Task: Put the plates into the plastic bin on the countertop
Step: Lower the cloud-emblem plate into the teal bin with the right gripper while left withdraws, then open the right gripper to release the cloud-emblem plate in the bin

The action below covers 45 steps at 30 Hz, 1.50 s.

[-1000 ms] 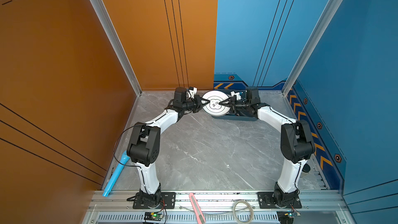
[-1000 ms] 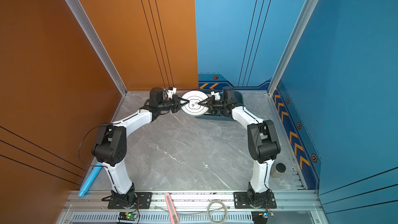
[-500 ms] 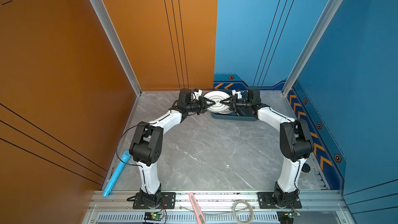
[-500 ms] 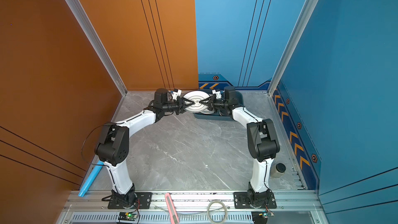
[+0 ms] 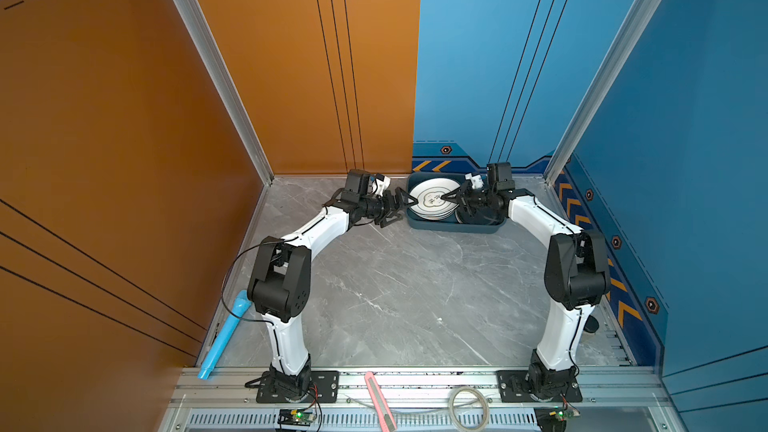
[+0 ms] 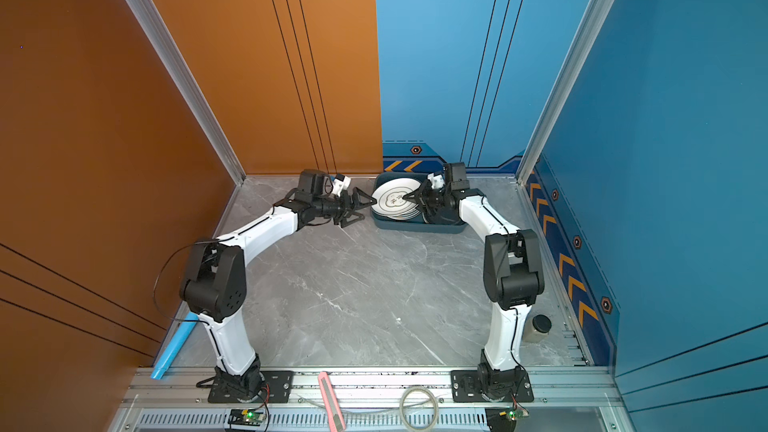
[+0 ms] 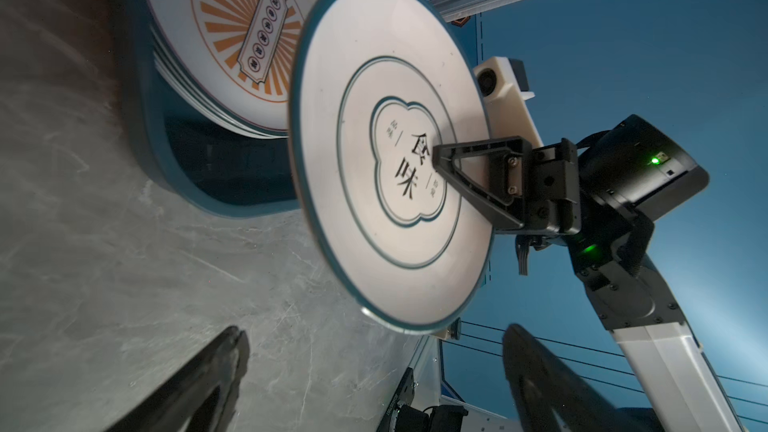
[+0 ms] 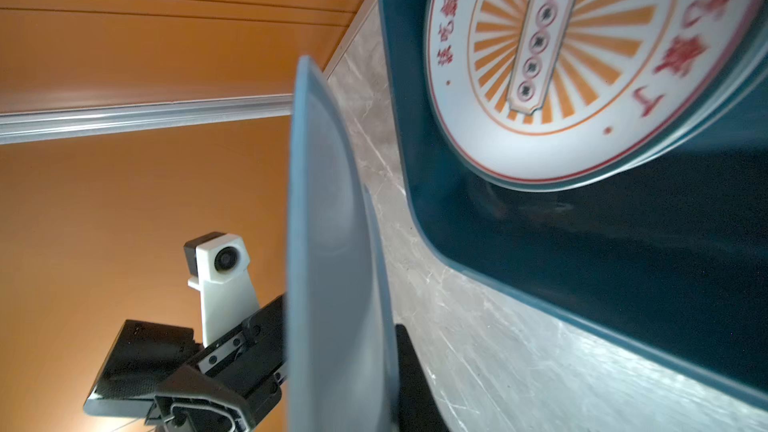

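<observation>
Aluminium rail (image 5: pixel 415 380) runs along the nearest edge, matte and pale. A pink cutter (image 5: pixel 378 401) and a loop of cable (image 5: pixel 469 407) lie on it, and a sky-blue tube (image 5: pixel 224 334) leans at the left side.

Beyond it the desk (image 5: pixel 415 284) is smooth, grey marble-look stone with thin white veins. I see no plate lying on it outside the bin, so the job looks close to its end.

Further back, the left claw (image 5: pixel 400 210) stands spread wide and empty, just beside the left end of the bin (image 5: pixel 453 227). That bin is a shallow dark teal plastic tub with rounded corners and a rolled rim, set near the back wall.

Inside lies a pile of glossy white plates (image 7: pixel 183 91). On top is the sunburst plate (image 8: pixel 582 56), with orange rays and red characters round its border.

Over that pile the right claw (image 5: pixel 449 198) is pinching the quatrefoil plate (image 7: pixel 386 160) by its edge, one finger on the printed face. The plate is round, shallow and hard-glazed, white with a teal rim and black characters. It hangs tilted, not yet laid flat.

What seems left is to lower it onto the pile and let go. Something dark and round sits in the bin's right half under that arm, too hidden to name.
</observation>
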Tool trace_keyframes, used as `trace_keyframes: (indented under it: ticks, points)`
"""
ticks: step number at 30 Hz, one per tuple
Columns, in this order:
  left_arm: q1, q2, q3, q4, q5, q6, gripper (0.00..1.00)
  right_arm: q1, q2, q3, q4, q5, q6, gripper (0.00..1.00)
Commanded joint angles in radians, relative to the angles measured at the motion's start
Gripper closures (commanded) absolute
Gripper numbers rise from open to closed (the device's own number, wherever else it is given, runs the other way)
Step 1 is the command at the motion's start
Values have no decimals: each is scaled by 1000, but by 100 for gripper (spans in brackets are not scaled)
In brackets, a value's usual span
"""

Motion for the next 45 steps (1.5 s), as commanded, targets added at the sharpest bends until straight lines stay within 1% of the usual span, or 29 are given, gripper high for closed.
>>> trace_keyframes:
  ticks: [1,6,16,18,23,27,31,33,36,45]
  points:
    - [21,-58,30,-189,-68,131,2,-21,18,39,-140,73,-96,100]
    - [59,-108,-26,-233,-122,161,2,-43,70,91,-210,128,-109,100]
    - [166,-227,-174,-255,-133,207,2,-43,227,238,-282,183,-95,100]
    - [187,-248,-205,-254,-132,216,2,-38,253,300,-303,201,-90,100]
    - [222,-275,-254,-255,-129,238,2,-28,317,381,-369,239,-78,100]
    - [241,-285,-272,-255,-128,250,2,-21,368,439,-418,257,-66,89]
    - [258,-296,-286,-255,-130,254,2,-9,406,504,-468,280,-77,73]
    - [266,-302,-292,-255,-129,255,2,-2,419,537,-496,299,-97,68]
    - [276,-311,-305,-255,-130,256,2,7,439,587,-555,333,-138,62]
    - [297,-333,-313,-264,-126,258,2,14,426,604,-618,413,-175,56]
